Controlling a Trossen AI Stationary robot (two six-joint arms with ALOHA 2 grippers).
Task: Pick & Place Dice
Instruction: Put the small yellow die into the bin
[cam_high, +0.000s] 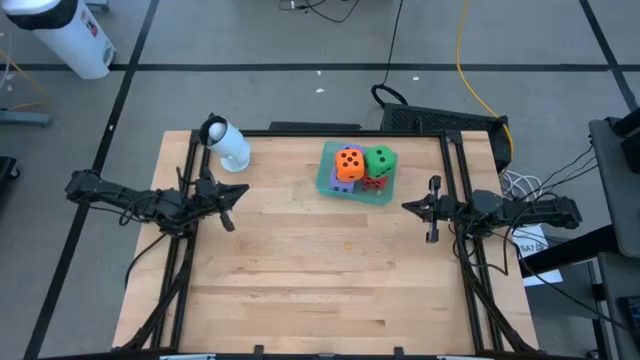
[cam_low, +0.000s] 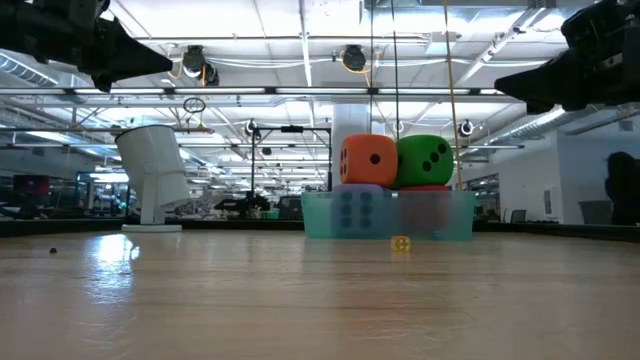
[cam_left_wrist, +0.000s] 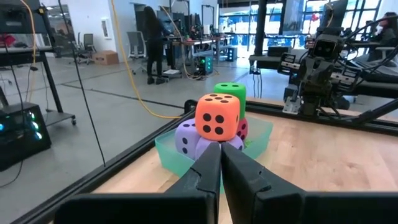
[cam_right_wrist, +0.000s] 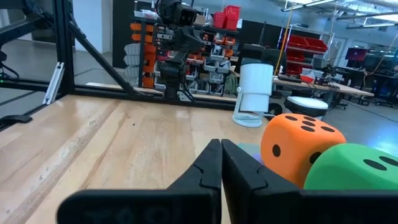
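Note:
The dice lie piled in a translucent teal tray (cam_high: 388, 194) at the table's far middle. The orange die (cam_high: 349, 163) and the green die (cam_high: 380, 160) sit on top. The red die (cam_high: 374, 182) and a purple-blue die (cam_high: 343, 186) lie under them; two purple-blue dice show in the left wrist view (cam_left_wrist: 186, 136). My left gripper (cam_high: 229, 205) hangs shut and empty at the table's left, above the wood. My right gripper (cam_high: 432, 210) hangs shut and empty at the table's right.
A white cylinder-shaped device (cam_high: 228, 144) stands on the table's far left corner. A small yellow thing (cam_low: 400, 243) lies on the wood just in front of the tray. Black frame rails (cam_high: 180, 250) run along the table's left and right edges.

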